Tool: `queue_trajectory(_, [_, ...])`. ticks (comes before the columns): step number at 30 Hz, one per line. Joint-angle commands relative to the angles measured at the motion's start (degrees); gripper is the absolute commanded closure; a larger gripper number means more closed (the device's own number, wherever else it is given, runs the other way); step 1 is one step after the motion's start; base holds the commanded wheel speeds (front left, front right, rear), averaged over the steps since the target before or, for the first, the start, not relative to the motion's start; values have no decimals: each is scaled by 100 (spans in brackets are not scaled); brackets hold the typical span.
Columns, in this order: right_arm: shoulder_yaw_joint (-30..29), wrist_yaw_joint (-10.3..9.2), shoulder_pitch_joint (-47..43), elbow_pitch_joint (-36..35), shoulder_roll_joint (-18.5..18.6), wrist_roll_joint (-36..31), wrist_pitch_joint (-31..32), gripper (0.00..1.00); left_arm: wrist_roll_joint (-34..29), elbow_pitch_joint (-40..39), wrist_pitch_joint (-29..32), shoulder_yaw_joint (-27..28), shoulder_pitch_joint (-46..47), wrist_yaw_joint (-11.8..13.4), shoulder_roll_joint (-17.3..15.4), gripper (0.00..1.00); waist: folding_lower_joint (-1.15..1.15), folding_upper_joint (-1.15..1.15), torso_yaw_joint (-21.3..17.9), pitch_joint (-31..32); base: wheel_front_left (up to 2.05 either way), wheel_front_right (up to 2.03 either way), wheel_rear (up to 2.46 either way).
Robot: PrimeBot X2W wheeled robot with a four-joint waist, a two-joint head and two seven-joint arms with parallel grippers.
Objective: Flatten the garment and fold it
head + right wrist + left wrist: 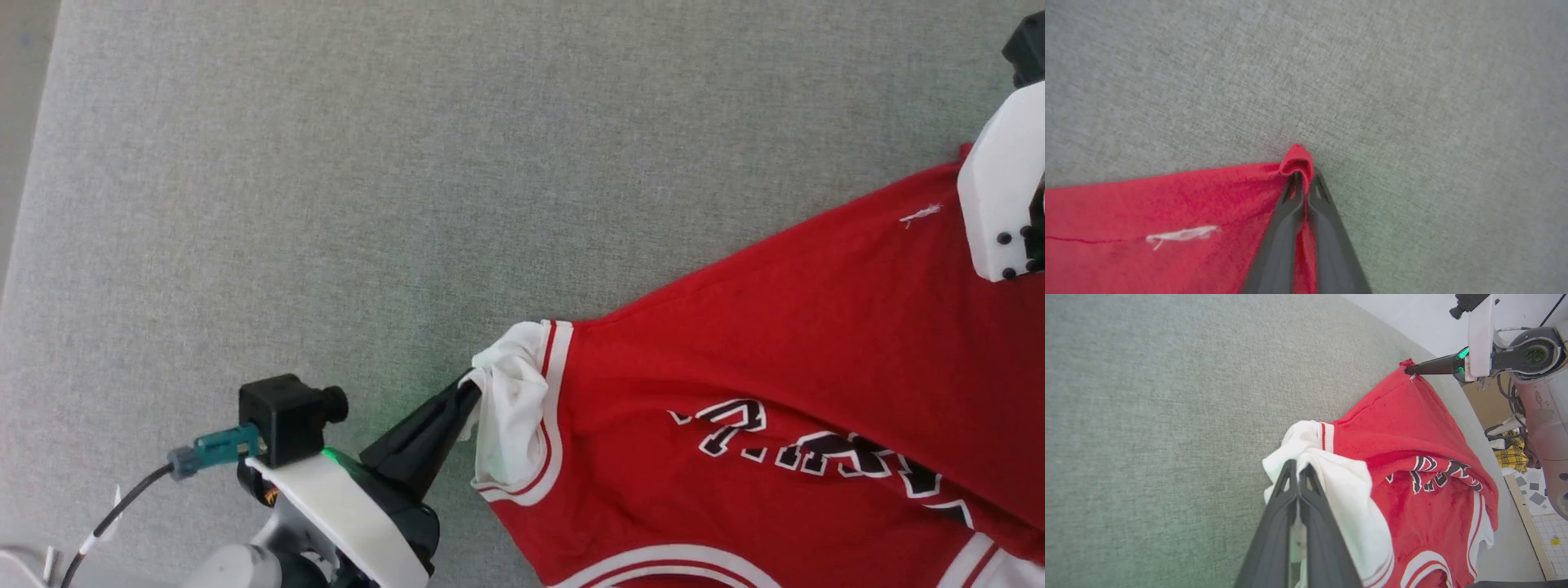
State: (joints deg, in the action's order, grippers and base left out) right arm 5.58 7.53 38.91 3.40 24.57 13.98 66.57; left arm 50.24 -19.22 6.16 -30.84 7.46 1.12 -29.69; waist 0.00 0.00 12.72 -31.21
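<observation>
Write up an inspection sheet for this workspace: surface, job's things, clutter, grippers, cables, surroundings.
Surface: grey woven surface, bare to the left of the jersey.
Job's things: red jersey, lettering up, partly spread and wrinkled; its white sleeve is bunched.
Clutter: none on the jersey; the white bit near its far edge is part of it.
Grippers: left gripper shut on the sleeve; right gripper shut on a red corner of the jersey.
Cables: black cable with a teal plug at the left wrist.
Surroundings: tiled floor and a yellow checked cloth beyond the surface's edge.
</observation>
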Motion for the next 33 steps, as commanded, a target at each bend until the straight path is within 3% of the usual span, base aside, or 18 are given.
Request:
queue_trajectory(1, [89,-4,-121,194,-60,43,-38,100,-11,15,-39,28,82,-13,16,100,0,0,-65,87,0,0,0])
queue_trajectory(7, [35,-4,68,164,-183,35,-977,100,-117,34,-315,213,47,111,23,100,0,0,-273,425,0,0,0])
queue_trajectory(13, [-171,-4,118,450,-534,-77,-2148,100,-482,123,-830,701,231,478,-2,100,0,0,-586,968,0,0,0])
queue_trajectory(24, [-516,-4,286,876,-1083,-106,-3529,100,-962,493,-538,1074,1547,1043,-73,100,0,0,-1065,2042,0,0,0])
queue_trajectory(33, [-533,-4,806,1226,-1286,-186,-3903,100,-1279,1459,-149,963,3399,973,97,100,0,0,-1321,2455,0,0,0])
